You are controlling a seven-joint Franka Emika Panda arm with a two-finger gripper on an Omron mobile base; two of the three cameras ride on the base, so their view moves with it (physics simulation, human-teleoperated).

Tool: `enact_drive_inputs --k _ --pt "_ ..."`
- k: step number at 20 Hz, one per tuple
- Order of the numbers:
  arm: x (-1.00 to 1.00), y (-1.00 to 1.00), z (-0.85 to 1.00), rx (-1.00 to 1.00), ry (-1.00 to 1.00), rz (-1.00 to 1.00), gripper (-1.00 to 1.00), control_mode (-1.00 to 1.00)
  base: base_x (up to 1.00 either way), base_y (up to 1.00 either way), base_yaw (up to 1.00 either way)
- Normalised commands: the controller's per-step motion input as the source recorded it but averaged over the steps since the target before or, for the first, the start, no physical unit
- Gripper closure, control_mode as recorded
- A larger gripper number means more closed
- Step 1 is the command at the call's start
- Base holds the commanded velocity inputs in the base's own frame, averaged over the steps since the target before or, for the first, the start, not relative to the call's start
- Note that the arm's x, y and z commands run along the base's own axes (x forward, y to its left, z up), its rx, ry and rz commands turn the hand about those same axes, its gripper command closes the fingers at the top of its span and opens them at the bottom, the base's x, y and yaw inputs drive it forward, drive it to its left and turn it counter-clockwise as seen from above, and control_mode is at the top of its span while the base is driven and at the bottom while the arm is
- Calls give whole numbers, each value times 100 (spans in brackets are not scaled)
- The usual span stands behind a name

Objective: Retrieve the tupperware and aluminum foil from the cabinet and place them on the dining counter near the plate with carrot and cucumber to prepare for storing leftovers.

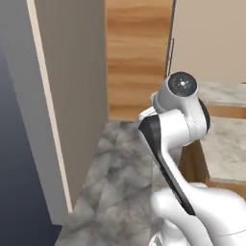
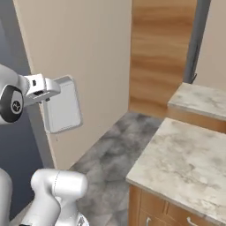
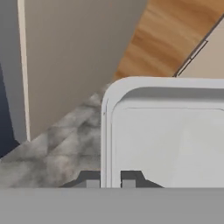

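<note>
Translucent grey tupperware [image 2: 62,105] clamped at rim by gripper [image 3: 110,183], jaws pinching one edge, container hanging ahead of fingertips, clear of floor. Dining counter [image 2: 185,163] to gripper's right. Advice: carry level, avoid swinging; thin rim grip likely slips.

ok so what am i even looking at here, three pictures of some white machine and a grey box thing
It is a rendered kitchen, not a real one. The white machine is a robot arm on a base that can drive. Two pictures come from cameras on that base, behind the arm to its left and right. The third comes from a camera on the hand, looking along the gripper.

The grey box is the tupperware, a shallow pale container. The gripper is shut on its rim: in the hand picture one dark fingertip sits on each side of the rim, and from the right base camera it hangs in the air at the hand.

Around it are a grey marbled floor, wooden cupboards and a stone-topped counter, bare where it shows.
</note>
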Motion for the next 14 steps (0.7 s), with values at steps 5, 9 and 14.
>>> enact_drive_inputs --k 5,9,14 --pt "0 0 0 0 0 0 100 100 88 55 -64" --pt "0 0 0 0 0 0 100 100 89 44 -62" --pt "0 0 0 0 0 0 100 100 95 40 -59"
